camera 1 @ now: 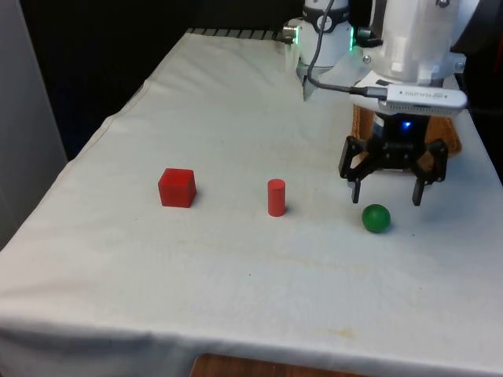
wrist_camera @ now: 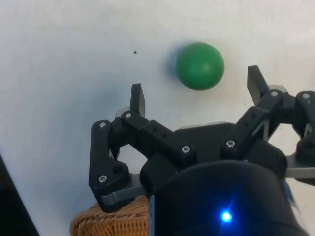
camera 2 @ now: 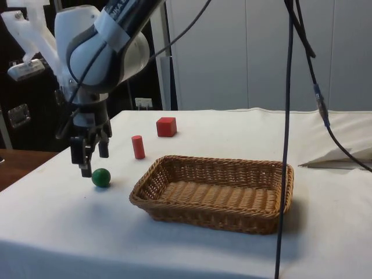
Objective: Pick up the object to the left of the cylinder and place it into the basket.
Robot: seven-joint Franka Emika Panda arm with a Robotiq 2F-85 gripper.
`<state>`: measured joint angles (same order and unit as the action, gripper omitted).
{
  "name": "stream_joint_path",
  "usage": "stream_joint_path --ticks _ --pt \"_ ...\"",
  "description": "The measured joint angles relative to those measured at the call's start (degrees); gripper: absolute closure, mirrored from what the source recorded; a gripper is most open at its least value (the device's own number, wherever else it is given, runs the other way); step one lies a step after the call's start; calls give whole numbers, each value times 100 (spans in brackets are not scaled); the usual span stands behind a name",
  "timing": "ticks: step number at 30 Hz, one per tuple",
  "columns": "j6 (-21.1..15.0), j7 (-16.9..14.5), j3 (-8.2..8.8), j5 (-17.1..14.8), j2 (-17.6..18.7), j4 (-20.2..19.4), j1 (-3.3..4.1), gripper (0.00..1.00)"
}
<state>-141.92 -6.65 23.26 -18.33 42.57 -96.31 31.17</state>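
1. Gripper (camera 1: 387, 194) matte black, two slim fingers (wrist_camera: 138, 100) spread wide apart, nothing between them, hanging above the cloth.
2. Green ball (camera 1: 376, 217), smooth and round, on the cloth just below the fingertips, about 6 o'clock of the gripper in the front view; not touched.
3. Red cylinder (camera 1: 276, 197), short and upright, at 9 o'clock of the ball.
4. Red cube (camera 1: 177, 188), sharp-edged, further out at 9 o'clock of the cylinder, well apart from the gripper.
5. Basket (camera 2: 221, 192), woven wicker, shallow rectangle, empty, near the ball.
6. White cloth (camera 1: 236, 118), slightly wrinkled.
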Motion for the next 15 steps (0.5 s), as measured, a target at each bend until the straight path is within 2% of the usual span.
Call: stream_joint_path --ticks 15 --pt "-138 -11 6 0 201 0 -57 0"
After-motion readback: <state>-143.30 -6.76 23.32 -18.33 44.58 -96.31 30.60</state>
